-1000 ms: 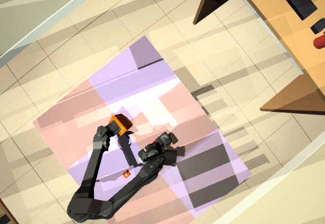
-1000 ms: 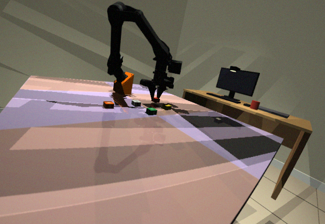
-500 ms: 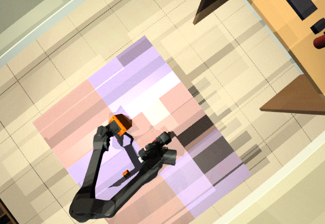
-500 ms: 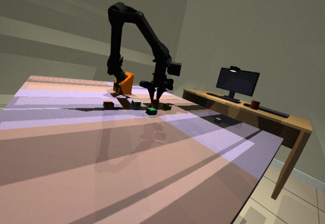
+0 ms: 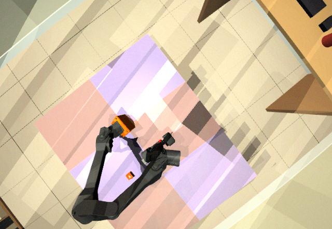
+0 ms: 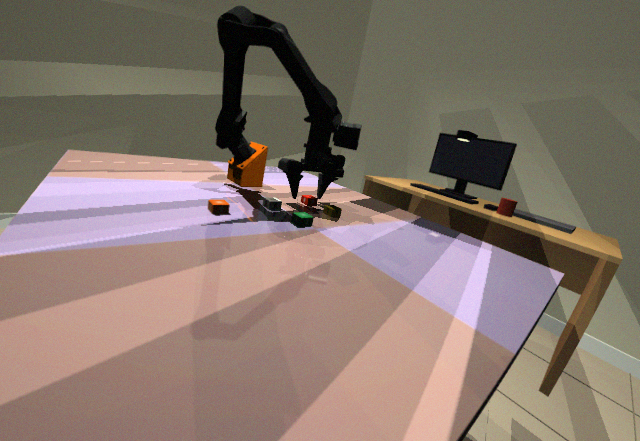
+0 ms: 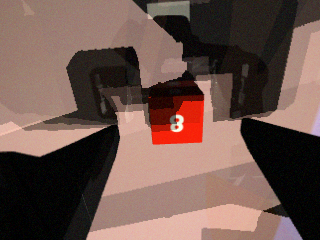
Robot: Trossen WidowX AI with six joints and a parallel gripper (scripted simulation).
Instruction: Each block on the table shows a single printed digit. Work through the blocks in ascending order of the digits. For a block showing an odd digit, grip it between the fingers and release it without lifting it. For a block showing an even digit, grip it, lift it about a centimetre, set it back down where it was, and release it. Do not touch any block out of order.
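Note:
A red block (image 7: pixel 177 120) (image 6: pixel 308 200) printed with an 8 rests on the table. My gripper (image 7: pixel 179 128) (image 6: pixel 309 191) is open, its two dark fingers stand wide on either side of the block and clear of it. In the exterior view a white block (image 6: pixel 271 202), a green block (image 6: pixel 302 218), a yellow block (image 6: pixel 331 210) and an orange block (image 6: pixel 218 206) lie around it. The orange block also shows in the top view (image 5: pixel 129 175). The other digits are too small to read.
The arm's orange base (image 6: pixel 248 166) (image 5: pixel 122 124) stands at the back of the table (image 6: pixel 155 296). A wooden desk (image 6: pixel 563 245) with a monitor (image 6: pixel 471 159) and a red cup (image 6: pixel 507 206) stands to the right.

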